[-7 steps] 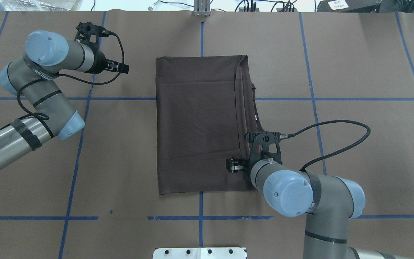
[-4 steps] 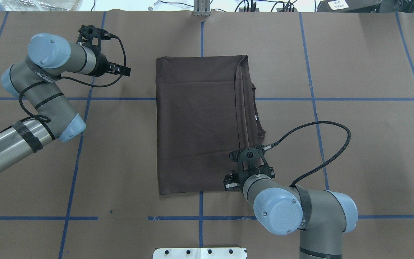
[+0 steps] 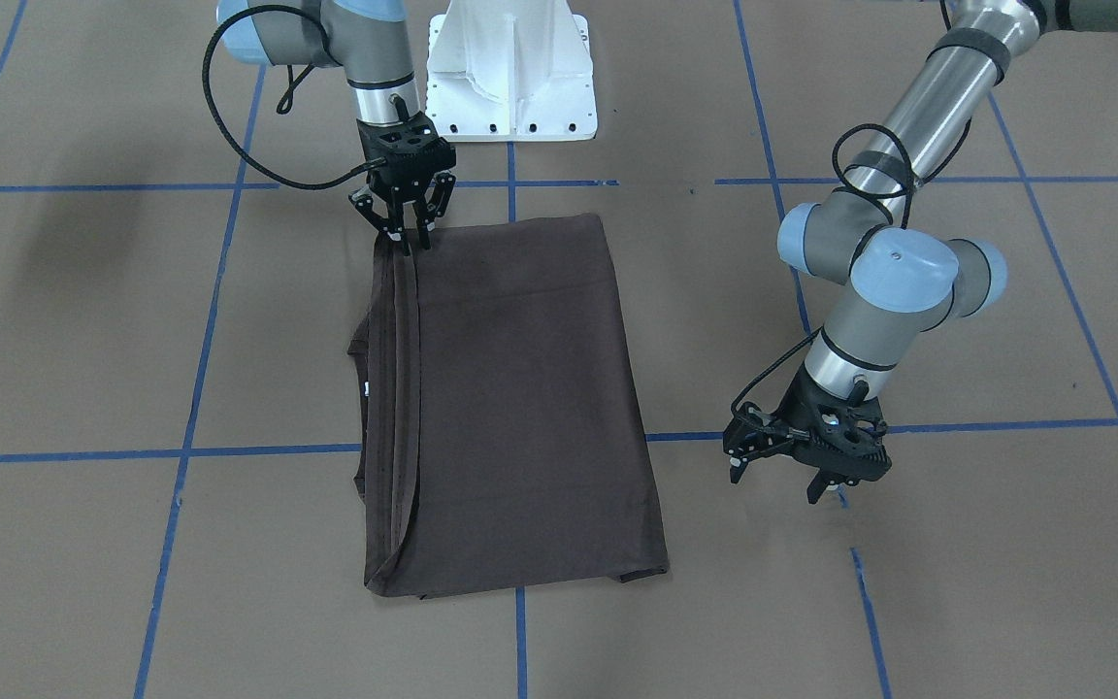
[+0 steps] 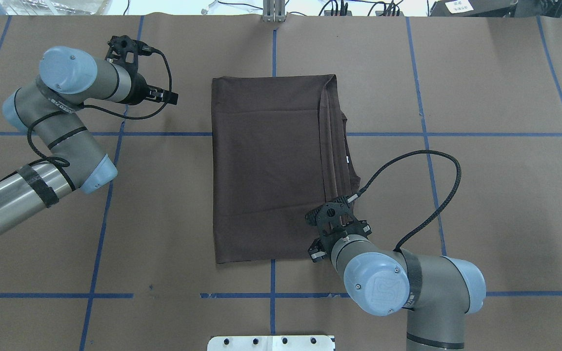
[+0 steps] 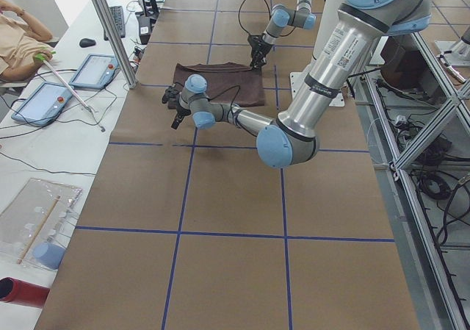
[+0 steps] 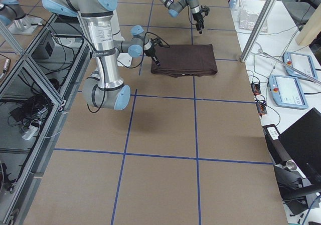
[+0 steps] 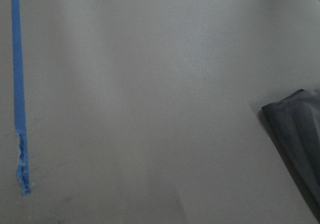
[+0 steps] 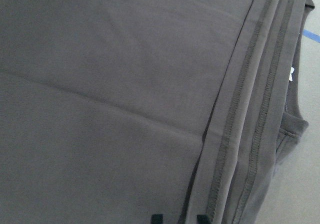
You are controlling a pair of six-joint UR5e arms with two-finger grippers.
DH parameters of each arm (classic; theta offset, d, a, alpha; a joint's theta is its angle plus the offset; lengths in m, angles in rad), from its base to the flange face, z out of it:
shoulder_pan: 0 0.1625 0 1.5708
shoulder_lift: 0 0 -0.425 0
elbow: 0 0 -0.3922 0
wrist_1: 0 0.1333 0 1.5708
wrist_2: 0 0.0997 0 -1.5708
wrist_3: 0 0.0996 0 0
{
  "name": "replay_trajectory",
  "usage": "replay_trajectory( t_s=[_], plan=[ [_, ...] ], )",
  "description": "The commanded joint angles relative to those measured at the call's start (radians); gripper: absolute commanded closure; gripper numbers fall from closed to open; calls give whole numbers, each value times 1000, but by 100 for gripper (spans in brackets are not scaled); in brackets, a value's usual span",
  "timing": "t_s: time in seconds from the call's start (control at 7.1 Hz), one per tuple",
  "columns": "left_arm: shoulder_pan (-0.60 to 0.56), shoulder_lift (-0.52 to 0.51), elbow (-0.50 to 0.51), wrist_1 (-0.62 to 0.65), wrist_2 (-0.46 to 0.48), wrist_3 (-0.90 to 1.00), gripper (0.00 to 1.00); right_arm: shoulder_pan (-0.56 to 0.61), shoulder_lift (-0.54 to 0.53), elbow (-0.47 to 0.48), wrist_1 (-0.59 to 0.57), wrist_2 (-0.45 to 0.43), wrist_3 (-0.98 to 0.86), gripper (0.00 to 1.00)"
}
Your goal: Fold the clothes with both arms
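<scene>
T-shirt [image 4: 271,165] lies folded lengthwise on the surface [image 4: 481,73]; right tool [image 3: 411,241], narrowly parted, hangs over its corner; left tool [image 3: 774,483] gapes empty; a crosswise fold likely remains.

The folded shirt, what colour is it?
The shirt is plain dark brown, clearest in the overhead exterior view.
</scene>
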Motion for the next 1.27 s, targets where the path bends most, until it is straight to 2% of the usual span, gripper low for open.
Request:
replay_trajectory(
  t_s=[0.0,0.14,0.28,0.42,0.85,1.13],
  plan=[
    [0,0,0,0,0,0,0,-4,5,2,-52,14,-4,66],
    [0,2,2,0,0,0,0,-2,4,2,-53,18,-4,68],
    [0,2,2,0,0,0,0,-4,4,-1,-53,16,8,89],
    [0,2,2,0,0,0,0,-4,4,0,-53,16,11,100],
    [2,0,2,0,0,0,0,11,-1,14,-53,14,19,100],
    [5,0,2,0,0,0,0,16,-62,46,-53,14,121,100]
  ],
)
